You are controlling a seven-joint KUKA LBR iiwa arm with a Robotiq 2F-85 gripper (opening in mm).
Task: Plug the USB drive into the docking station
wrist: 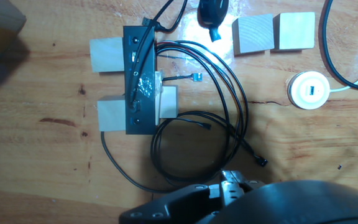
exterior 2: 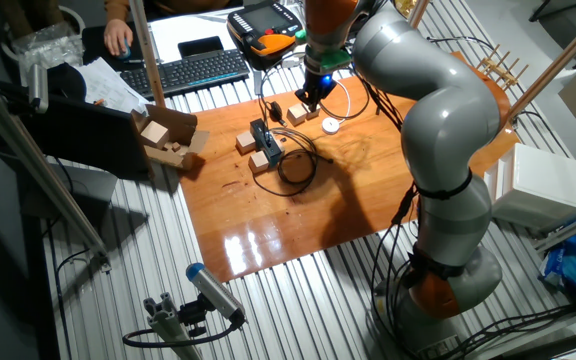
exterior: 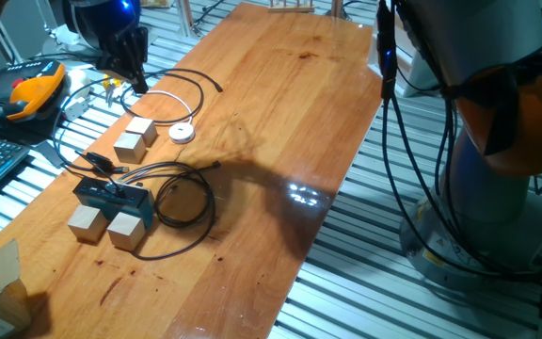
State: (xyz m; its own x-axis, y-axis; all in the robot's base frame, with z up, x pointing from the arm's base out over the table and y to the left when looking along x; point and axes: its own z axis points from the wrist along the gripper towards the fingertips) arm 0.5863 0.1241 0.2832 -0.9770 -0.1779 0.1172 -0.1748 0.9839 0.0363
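— Eyes on the USB drive (wrist: 213,12): a small black stick with a blue tip, lying flat on the wood, well clear of the fingers (exterior: 137,75).
— And the docking station (wrist: 138,79)?
— A flat dark box, lying level, ports along its long side. It sits nearer to the fingers than the drive does.
— Are they touching?
— No, the drive lies just off one end, unplugged.
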